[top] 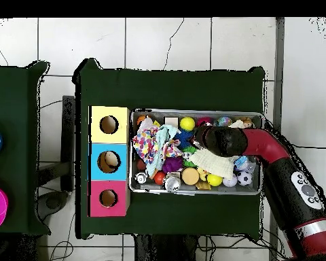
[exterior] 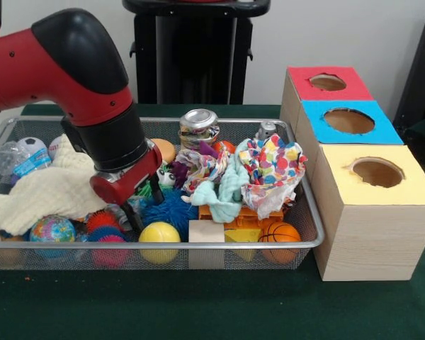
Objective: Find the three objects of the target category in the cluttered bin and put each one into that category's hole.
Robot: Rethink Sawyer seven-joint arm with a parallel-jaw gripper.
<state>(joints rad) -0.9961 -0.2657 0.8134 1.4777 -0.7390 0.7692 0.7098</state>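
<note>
Arm's down deep in the cluttered bin [exterior: 297, 244], gripper [exterior: 131, 205] buried among the spiky balls at its seven o'clock; can't tell if the fingers are apart or together. One bottle [exterior: 18, 161] lies at the bin's nine o'clock, beside the cream cloth [exterior: 46, 191]. Red-faced hole [exterior: 327, 82] waits at two o'clock. Risk: snagging cloth or toys instead of a bottle

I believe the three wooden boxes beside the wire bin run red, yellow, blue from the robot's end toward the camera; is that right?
Not quite: the front view shows the order as red hole, then blue hole, then yellow hole nearest the camera. The boxes do sit beside the wire bin.
</note>
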